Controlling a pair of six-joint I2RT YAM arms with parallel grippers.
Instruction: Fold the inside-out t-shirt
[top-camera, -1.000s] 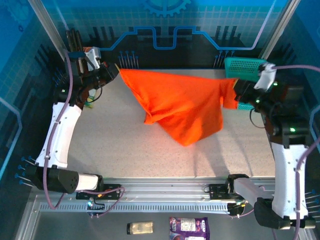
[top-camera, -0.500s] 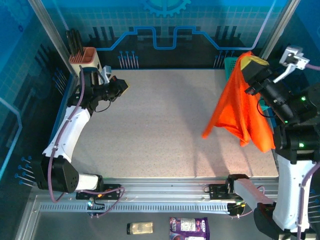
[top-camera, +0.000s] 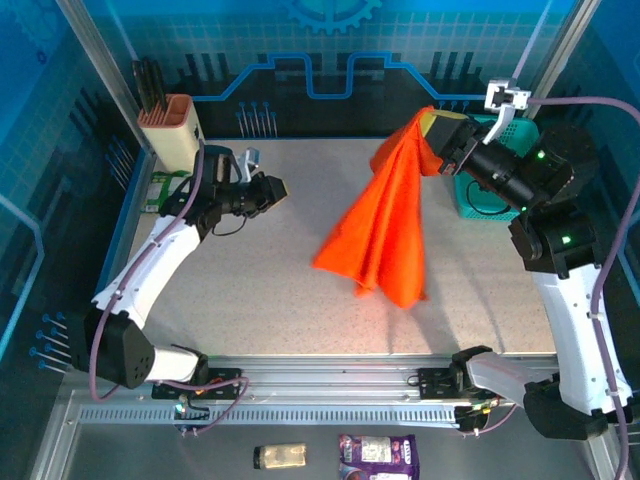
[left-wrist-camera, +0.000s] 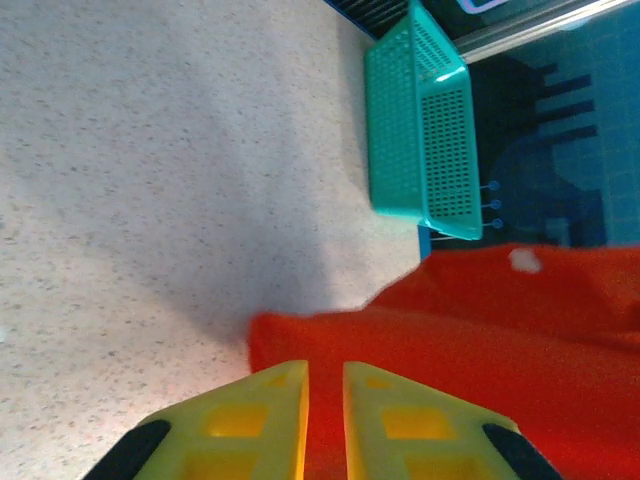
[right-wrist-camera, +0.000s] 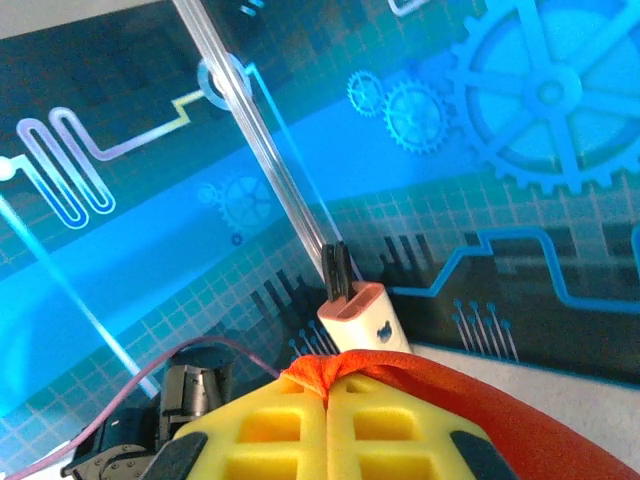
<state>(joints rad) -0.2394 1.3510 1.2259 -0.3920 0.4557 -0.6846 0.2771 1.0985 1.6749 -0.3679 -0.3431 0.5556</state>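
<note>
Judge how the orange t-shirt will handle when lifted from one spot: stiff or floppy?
Likely floppy: pinched at one spot by the right gripper, the orange t-shirt hangs in draped folds. Probably light, since that single pinch holds it up. It may swing and bunch when moved.

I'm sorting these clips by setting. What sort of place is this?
Probably a robot test cell in a lab: a speckled table walled in by blue panels printed with gears and circuits, with the left arm and right arm mounted along a metal rail at its near edge.
</note>
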